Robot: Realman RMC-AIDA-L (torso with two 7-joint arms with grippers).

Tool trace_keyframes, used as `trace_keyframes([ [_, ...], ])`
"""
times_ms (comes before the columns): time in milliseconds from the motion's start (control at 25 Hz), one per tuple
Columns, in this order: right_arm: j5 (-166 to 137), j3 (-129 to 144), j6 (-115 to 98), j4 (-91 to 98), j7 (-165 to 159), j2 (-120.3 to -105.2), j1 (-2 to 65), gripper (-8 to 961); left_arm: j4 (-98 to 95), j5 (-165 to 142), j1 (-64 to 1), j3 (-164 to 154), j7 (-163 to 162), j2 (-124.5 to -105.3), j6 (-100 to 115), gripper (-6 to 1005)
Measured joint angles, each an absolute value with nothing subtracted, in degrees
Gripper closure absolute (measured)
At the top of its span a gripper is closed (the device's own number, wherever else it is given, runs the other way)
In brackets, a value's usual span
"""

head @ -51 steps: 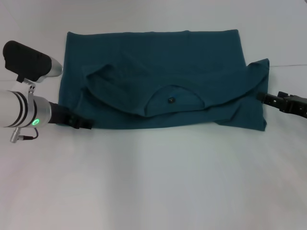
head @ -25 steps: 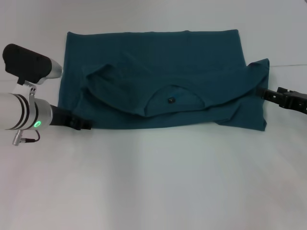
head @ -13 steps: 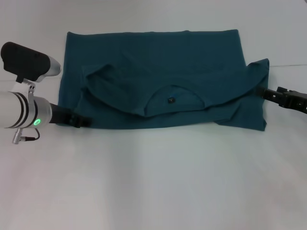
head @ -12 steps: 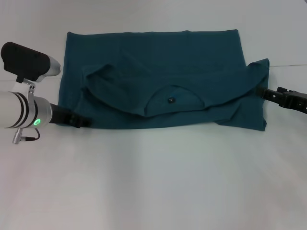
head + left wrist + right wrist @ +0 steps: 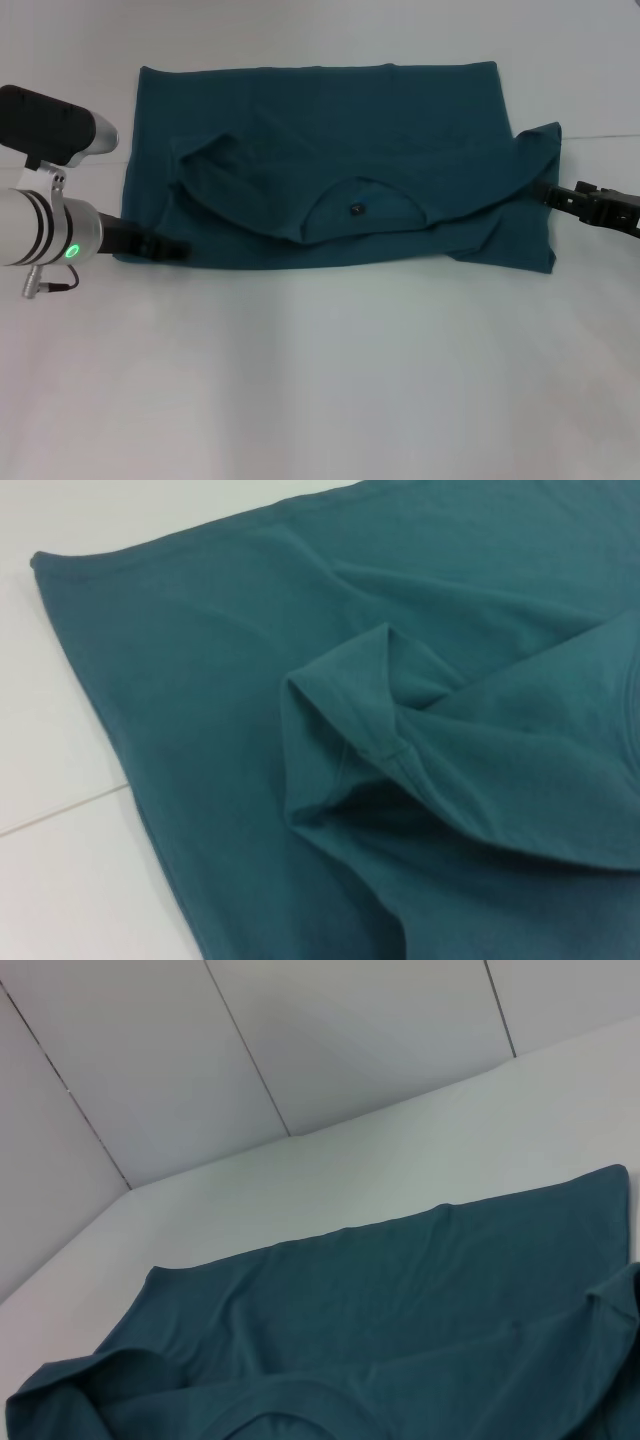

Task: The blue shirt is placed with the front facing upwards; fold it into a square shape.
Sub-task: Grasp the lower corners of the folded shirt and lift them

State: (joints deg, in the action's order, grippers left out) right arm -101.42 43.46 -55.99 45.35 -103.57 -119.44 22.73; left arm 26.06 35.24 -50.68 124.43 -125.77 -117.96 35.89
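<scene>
While the blue shirt [image 5: 330, 160] is spread across the far half of the white table [image 5: 320, 380], it is seen folded over on itself into a wide band, with the collar part laid back toward the near edge. The round neckline [image 5: 362, 208] is found near the middle of the shirt's near edge, and a small dark tag [image 5: 356, 209] is visible inside it. One sleeve [image 5: 535, 150] is left sticking out past the shirt's right end. At the shirt's near left corner the left gripper [image 5: 165, 247] is held low, right at the cloth's edge; whether its fingers are apart or together cannot be told, as they are seen only as a dark blur against the fabric. At the shirt's right end, just below the protruding sleeve, the right gripper [image 5: 552, 196] is held well above the cloth; its fingers cannot be judged either. From the left wrist view, a bunched sleeve fold [image 5: 370, 740] is shown lying on the flat fabric. From the right wrist view, the shirt's far hem [image 5: 400, 1230] is seen stretched flat over the table.
</scene>
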Motion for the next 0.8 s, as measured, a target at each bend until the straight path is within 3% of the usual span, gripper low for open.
trace_keyframes([
  [280,-101.4,43.3,-56.0,45.3,-103.6,-119.44,22.6,87,25.9,35.2,-50.7,124.4,-125.8,-118.03,35.9,145],
  [520,-101.4,43.4,-56.0,45.3,-103.6,-119.44,22.6,87,25.7,35.2,-50.7,124.7,-125.8,-118.03,35.4,159],
  [800,-101.4,43.2,-56.2,45.3,-104.1,-119.44,22.5,87,25.5,35.2,-50.6,124.7,-125.9,-118.05,35.3,268],
])
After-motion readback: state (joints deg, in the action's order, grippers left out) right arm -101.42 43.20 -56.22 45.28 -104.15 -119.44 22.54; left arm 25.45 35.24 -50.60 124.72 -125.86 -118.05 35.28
